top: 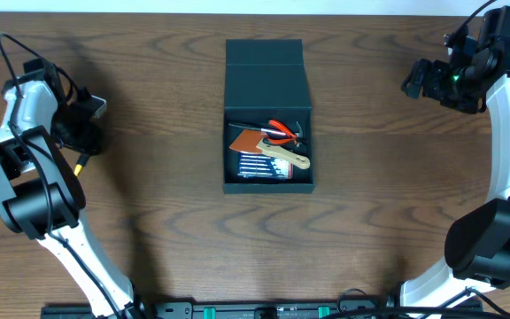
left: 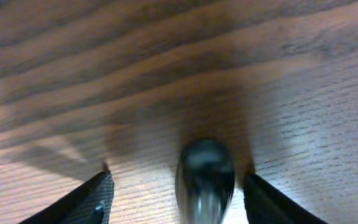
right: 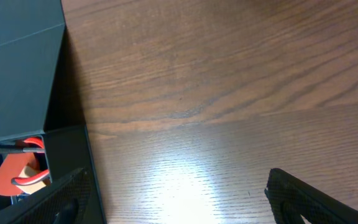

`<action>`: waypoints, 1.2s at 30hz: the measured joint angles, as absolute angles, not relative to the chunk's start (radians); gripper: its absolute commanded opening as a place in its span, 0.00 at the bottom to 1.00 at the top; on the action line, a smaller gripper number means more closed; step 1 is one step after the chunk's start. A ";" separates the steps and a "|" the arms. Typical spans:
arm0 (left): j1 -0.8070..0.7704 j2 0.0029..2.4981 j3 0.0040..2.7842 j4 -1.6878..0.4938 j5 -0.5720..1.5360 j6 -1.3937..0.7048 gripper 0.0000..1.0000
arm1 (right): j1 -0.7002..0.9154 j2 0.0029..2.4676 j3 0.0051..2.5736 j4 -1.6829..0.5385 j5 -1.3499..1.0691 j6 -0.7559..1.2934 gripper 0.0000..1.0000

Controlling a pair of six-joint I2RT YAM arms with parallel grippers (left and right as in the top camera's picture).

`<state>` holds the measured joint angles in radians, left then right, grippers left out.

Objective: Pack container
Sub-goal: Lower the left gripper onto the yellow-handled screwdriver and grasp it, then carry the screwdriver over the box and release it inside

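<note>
The dark container [top: 267, 80] stands open at the table's middle, its flap lid folded back on the far side. Inside lie red-handled pliers [top: 282, 130], an orange scraper with a wooden handle [top: 268, 149] and a blue case of drill bits [top: 261, 167]. My left gripper [top: 85, 124] is at the far left, low over the table. In the left wrist view its fingers [left: 179, 183] are open around a dark, rounded, blurred tool handle [left: 205, 168]. A yellow-and-black tool end [top: 81, 164] shows beside the gripper in the overhead view. My right gripper [top: 421, 80] is open and empty at the far right.
In the right wrist view the open fingers [right: 179, 193] hang over bare wood, with the container's wall [right: 17, 74] and the red pliers [right: 30, 180] at the left edge. The arm bases stand at the near corners.
</note>
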<state>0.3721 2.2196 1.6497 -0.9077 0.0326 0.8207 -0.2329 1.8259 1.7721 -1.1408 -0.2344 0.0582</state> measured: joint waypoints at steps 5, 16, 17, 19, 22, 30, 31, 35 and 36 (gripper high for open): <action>0.372 2.208 1.629 -0.886 0.040 0.820 0.61 | -0.233 1.826 1.772 -1.141 -0.234 0.057 0.92; 0.355 2.198 1.629 -0.926 0.041 0.751 0.06 | -0.233 1.826 1.772 -1.143 -0.234 0.056 0.92; 0.349 2.196 1.627 -0.928 0.042 0.744 0.06 | -0.233 1.826 1.772 -1.143 -0.234 0.056 0.92; 0.331 2.188 1.623 -0.931 0.042 0.730 0.06 | -0.233 1.826 1.772 -1.143 -0.235 0.057 0.91; 0.282 2.135 1.609 -0.936 0.043 0.715 0.06 | -0.233 1.826 1.772 -1.143 -0.236 0.057 0.91; 0.002 1.763 1.603 -0.935 0.039 0.703 0.06 | -0.233 1.826 1.772 -1.143 -0.236 0.057 0.91; -0.049 1.715 1.604 -0.930 0.040 0.703 0.06 | -0.233 1.826 1.772 -1.143 -0.236 0.057 0.91; -0.256 1.586 1.608 -0.905 0.047 0.719 0.06 | -0.233 1.826 1.772 -1.139 -0.236 0.057 0.91; -0.308 1.571 1.609 -0.902 0.047 0.728 0.06 | -0.233 1.826 1.772 -1.138 -0.236 0.057 0.92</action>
<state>-0.3077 1.5715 1.6093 -0.9016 0.0471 0.7280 -0.2329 1.8259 1.7721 -1.1378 -0.2356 0.0566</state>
